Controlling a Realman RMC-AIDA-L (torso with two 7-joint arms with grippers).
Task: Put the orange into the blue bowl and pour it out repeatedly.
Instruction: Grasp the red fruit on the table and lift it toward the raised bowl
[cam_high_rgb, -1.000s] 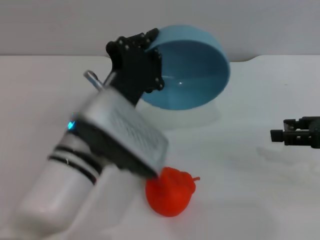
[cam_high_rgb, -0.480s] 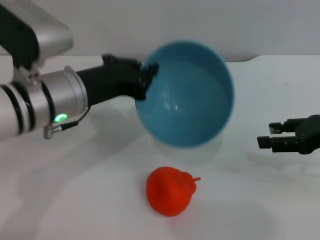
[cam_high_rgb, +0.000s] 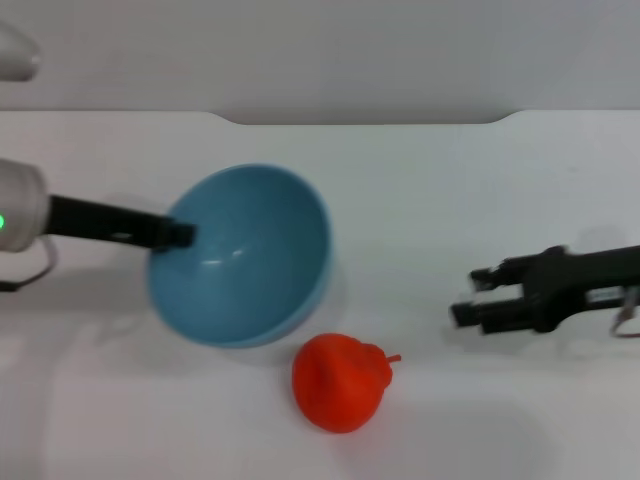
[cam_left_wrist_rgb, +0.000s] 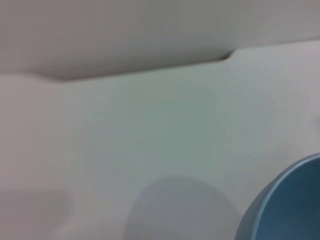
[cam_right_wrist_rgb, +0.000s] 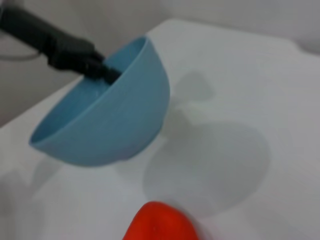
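Observation:
The orange (cam_high_rgb: 340, 382) lies on the white table (cam_high_rgb: 440, 190) near the front, with its stem nub pointing right. The blue bowl (cam_high_rgb: 240, 255) is empty and tilted, just behind and left of the orange. It hangs a little above the table. My left gripper (cam_high_rgb: 172, 236) is shut on the bowl's left rim. My right gripper (cam_high_rgb: 468, 295) is open and empty, low over the table to the right of the orange. The right wrist view shows the bowl (cam_right_wrist_rgb: 107, 125), the left gripper (cam_right_wrist_rgb: 75, 52) on its rim, and the top of the orange (cam_right_wrist_rgb: 160, 225). The left wrist view shows mostly the table and wall, with a bit of the bowl's edge (cam_left_wrist_rgb: 287, 205).
The table's far edge meets a pale wall (cam_high_rgb: 360, 50) at the back. The bowl's shadow (cam_right_wrist_rgb: 210, 165) falls on the table under it.
My left arm has swung the bowl down and to the left, from high at the back to just behind the orange. My right gripper has moved left towards the orange. The orange has not moved.

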